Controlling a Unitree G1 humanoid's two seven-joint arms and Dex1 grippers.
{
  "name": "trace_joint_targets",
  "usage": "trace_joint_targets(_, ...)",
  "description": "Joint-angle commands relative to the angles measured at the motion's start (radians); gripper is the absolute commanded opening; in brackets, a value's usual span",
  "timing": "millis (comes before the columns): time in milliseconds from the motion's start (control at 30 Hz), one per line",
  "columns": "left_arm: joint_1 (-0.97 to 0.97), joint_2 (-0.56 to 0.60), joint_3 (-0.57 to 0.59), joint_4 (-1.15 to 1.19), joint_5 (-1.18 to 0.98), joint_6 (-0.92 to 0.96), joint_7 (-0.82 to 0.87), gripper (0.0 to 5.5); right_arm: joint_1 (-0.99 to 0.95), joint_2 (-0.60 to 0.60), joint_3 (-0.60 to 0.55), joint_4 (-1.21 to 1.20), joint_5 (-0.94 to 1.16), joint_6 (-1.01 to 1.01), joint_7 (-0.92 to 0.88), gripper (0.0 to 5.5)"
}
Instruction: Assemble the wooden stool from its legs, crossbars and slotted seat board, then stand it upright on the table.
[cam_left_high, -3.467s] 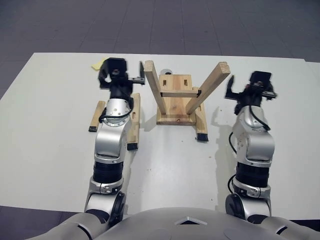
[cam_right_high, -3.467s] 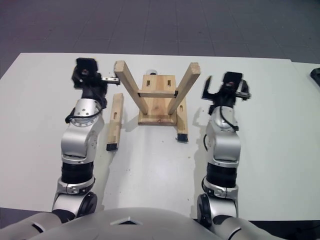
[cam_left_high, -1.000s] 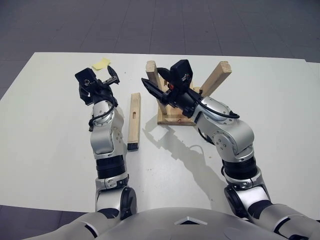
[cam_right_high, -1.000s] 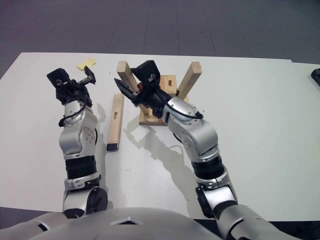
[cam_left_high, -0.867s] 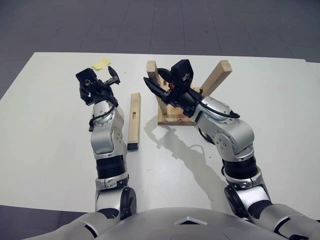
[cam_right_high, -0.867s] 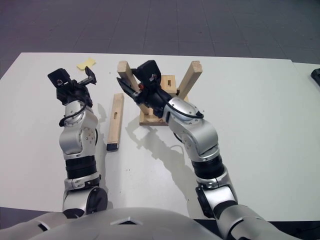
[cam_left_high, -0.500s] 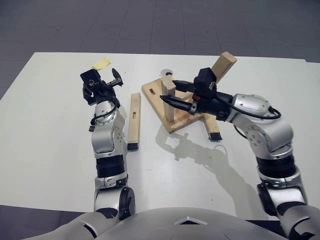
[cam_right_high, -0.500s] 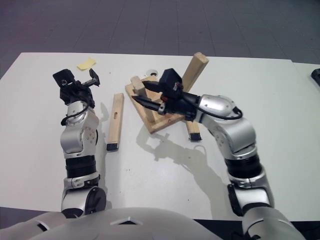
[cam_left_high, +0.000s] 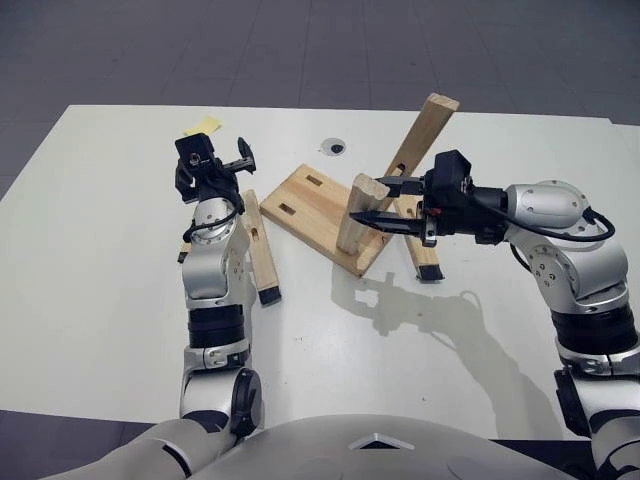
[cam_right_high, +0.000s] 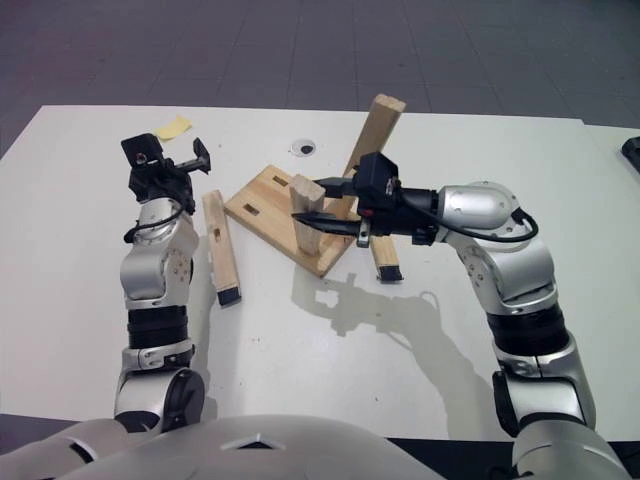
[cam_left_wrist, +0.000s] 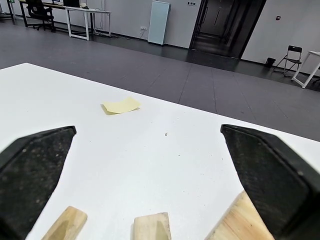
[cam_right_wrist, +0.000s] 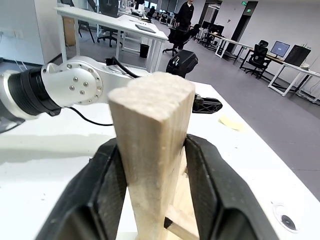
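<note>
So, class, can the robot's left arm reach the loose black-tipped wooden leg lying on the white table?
Probably yes: the open left gripper hovers just above the far end of the loose black-tipped wooden leg, nothing between them.

Right gripper (cam_left_high: 366, 201): swung across, now clamped on a leg (cam_left_high: 357, 218). Stool (cam_left_high: 312, 203): dragged rightward, turned, apparently tipped. Loose leg (cam_left_high: 260, 255): nudged askew.

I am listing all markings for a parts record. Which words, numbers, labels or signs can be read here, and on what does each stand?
No text is readable.
Yellow paper note on the white table: no writing shows.
Small green sign high on the far wall: too small to read.
Pale slotted wooden seat board and square wooden leg: no legible marks.
</note>
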Motion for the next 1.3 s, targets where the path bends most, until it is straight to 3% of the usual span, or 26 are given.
trace_joint_targets(33, -0.043, 0.015, -0.010, 0.038, 0.004, 0.011, -0.017, 5.40, -0.015, -0.014, 0.043, 0.097, -0.095, -0.045, 0.012, 1.47)
trace_joint_targets(67, -0.045, 0.016, -0.010, 0.039, 0.004, 0.010, -0.018, 5.40, -0.024, -0.010, 0.038, 0.111, -0.099, -0.054, 0.008, 1.35)
trace_joint_targets(267, -0.021, -0.004, -0.011, 0.017, 0.005, 0.004, -0.005, 5.40, -0.047, 0.022, -0.082, 0.023, 0.034, 0.005, -0.038, 2.27)
trace_joint_targets(500, 0.032, -0.038, 0.028, -0.028, 0.003, -0.022, 0.057, 5.40, -0.099, 0.142, -0.285, -0.205, 0.429, 0.207, -0.365, 3.35)
trace_joint_targets(633, 0.038, -0.045, 0.053, -0.040, 0.003, -0.043, 0.088, 5.40, -0.145, 0.248, -0.265, -0.265, 0.735, 0.297, -0.607, 4.05)
trace_joint_targets(767, 0.030, -0.042, 0.071, -0.046, 0.005, -0.072, 0.110, 5.40, -0.139, 0.291, -0.169, -0.293, 0.838, 0.361, -0.718, 4.68)
trace_joint_targets(900, 0.015, -0.026, 0.104, -0.028, -0.003, -0.093, 0.124, 5.40, -0.093, 0.358, -0.009, -0.225, 0.820, 0.443, -0.796, 5.39)
trace_joint_targets(1000, -0.001, -0.026, 0.101, -0.015, -0.001, -0.101, 0.122, 5.40, -0.021, 0.385, 0.053, -0.176, 0.741, 0.448, -0.824, 5.39)
trace_joint_targets(1100, -0.005, -0.026, 0.103, -0.008, -0.001, -0.104, 0.122, 5.40, 0.022, 0.386, 0.045, -0.145, 0.661, 0.424, -0.833, 5.39)
trace_joint_targets(1300, -0.002, -0.026, 0.098, 0.008, 0.003, -0.104, 0.120, 5.40, -0.027, 0.276, -0.039, -0.073, 0.544, 0.425, -0.739, 5.39)
